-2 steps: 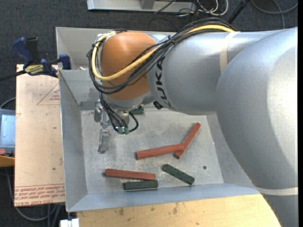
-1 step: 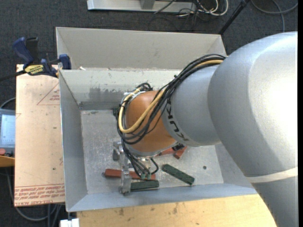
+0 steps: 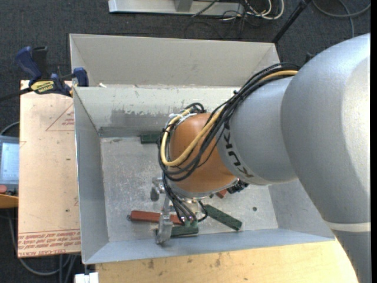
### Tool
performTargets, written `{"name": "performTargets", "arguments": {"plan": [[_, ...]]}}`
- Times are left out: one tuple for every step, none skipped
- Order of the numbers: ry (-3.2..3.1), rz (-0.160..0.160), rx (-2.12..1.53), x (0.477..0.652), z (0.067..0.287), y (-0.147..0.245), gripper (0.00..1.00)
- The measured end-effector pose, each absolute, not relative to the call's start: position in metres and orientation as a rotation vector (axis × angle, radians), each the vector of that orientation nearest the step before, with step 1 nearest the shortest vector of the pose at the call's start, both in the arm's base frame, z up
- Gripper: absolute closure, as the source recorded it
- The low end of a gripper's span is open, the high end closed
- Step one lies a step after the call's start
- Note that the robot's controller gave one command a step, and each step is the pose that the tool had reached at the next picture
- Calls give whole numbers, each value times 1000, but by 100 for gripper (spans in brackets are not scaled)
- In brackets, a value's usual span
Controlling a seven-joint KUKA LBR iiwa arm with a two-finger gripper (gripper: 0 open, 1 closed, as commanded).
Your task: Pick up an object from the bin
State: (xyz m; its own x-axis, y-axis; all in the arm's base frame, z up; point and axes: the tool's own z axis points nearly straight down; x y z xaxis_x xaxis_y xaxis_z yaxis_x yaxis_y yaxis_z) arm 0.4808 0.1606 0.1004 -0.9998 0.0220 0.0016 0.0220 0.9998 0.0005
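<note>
Red flat bar just beside grey metal pincer, pincer state unclear

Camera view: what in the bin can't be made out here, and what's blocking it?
Grey metal bin: the middle of its floor lies under the arm's orange wrist cover and cables.
Red flat bar, front left: right end hidden behind the gripper.
Dark green flat bar, front right: upper end runs under the wrist.
Dark green piece at the back wall: right end covered.
Small red thing at the wrist's edge: mostly covered, kind unclear.
</note>
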Motion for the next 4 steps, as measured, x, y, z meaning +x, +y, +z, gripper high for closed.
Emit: {"name": "performTargets", "arguments": {"plan": [[-3132,-2,-243,488,100,152,0],[-3094,-1,-523,483,70,154,0],[-3063,-2,-695,483,70,117,0],[-3065,-7,-695,484,73,118,100]]}}
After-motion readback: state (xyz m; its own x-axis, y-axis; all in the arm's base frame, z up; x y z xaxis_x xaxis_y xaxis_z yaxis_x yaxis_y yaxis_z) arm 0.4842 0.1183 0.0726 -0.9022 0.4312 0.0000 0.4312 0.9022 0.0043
